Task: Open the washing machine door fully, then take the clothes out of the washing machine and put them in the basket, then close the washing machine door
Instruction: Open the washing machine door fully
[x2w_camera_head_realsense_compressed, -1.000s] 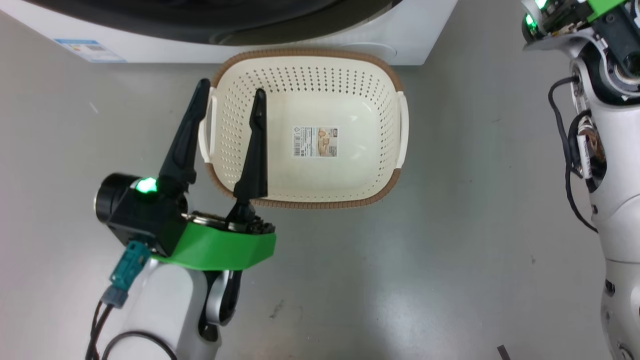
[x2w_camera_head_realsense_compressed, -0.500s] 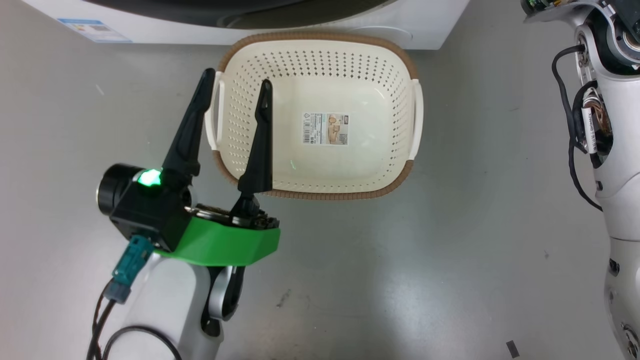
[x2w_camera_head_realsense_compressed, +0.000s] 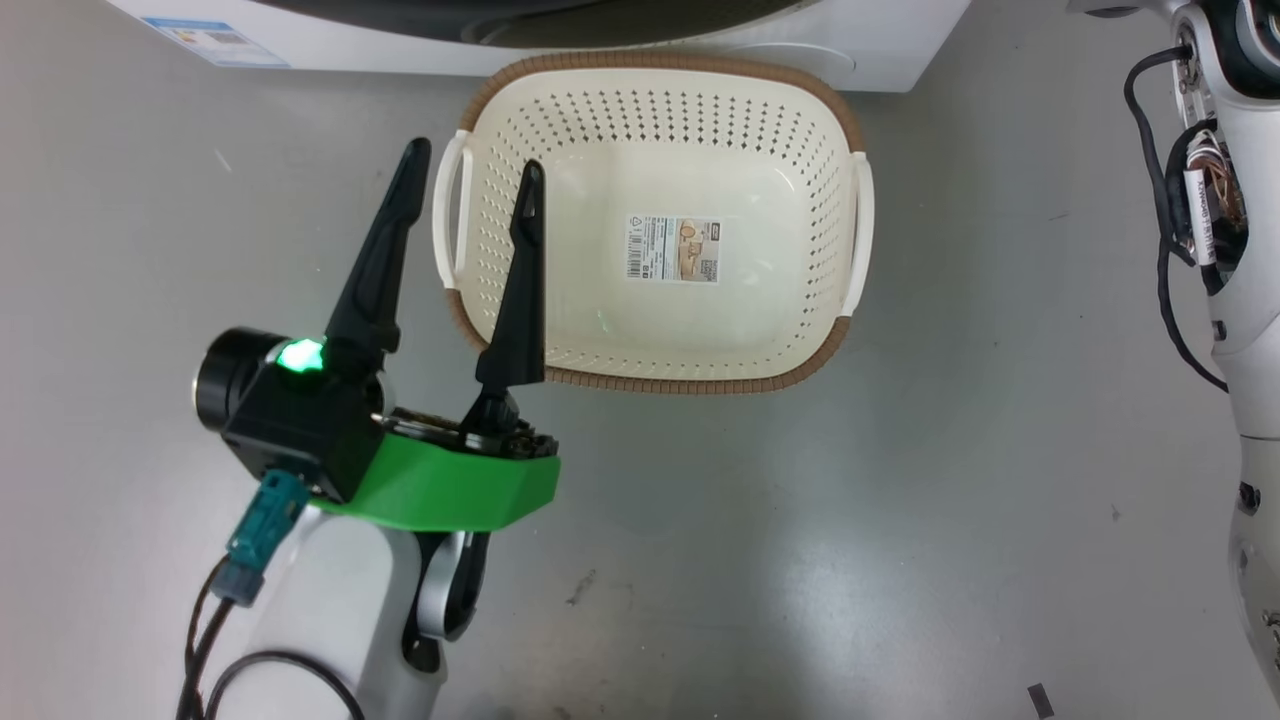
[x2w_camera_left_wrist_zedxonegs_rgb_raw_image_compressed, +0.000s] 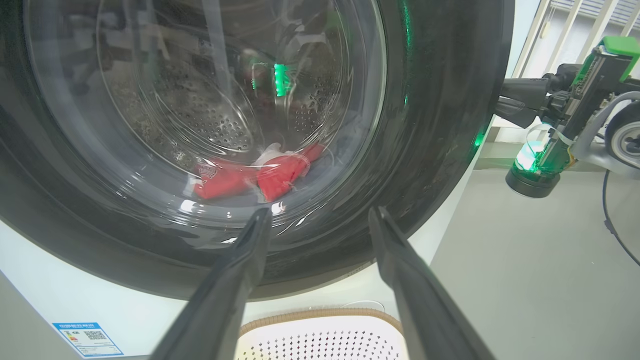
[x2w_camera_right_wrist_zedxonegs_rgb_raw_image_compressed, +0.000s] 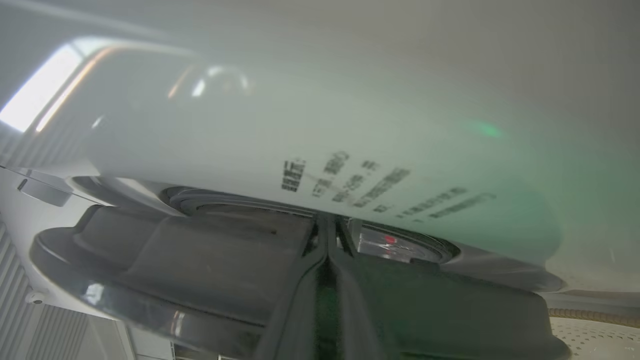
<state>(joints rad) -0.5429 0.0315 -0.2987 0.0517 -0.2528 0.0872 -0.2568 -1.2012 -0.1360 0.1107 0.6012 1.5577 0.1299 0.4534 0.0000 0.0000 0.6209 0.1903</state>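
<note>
Two grippers, first step of the task.

Left: my left gripper (x2w_camera_head_realsense_compressed: 472, 160) hung with its jaws spread wide and nothing between them. It pointed at the machine's front from above the left side of the basket (x2w_camera_head_realsense_compressed: 690, 384).

Centre: the basket stood empty on the floor, close against the foot of the washing machine (x2w_camera_head_realsense_compressed: 890, 55). Above it the washing machine door (x2w_camera_left_wrist_zedxonegs_rgb_raw_image_compressed: 440, 130) looked shut. The clothes (x2w_camera_left_wrist_zedxonegs_rgb_raw_image_compressed: 235, 177) lay red at the bottom of the drum, behind the glass.

Right: my right gripper (x2w_camera_left_wrist_zedxonegs_rgb_raw_image_compressed: 500, 102) had its jaws pressed together, gripping nothing, with its tips at the door's right edge.

I judged the door-opening step to be in hand. The next move called for catching that edge and swinging the door fully wide.

I could not tell whether the tips touched the rim or were hooked behind it. The right wrist view was blurred, and the head view cut the machine off near its base.
</note>
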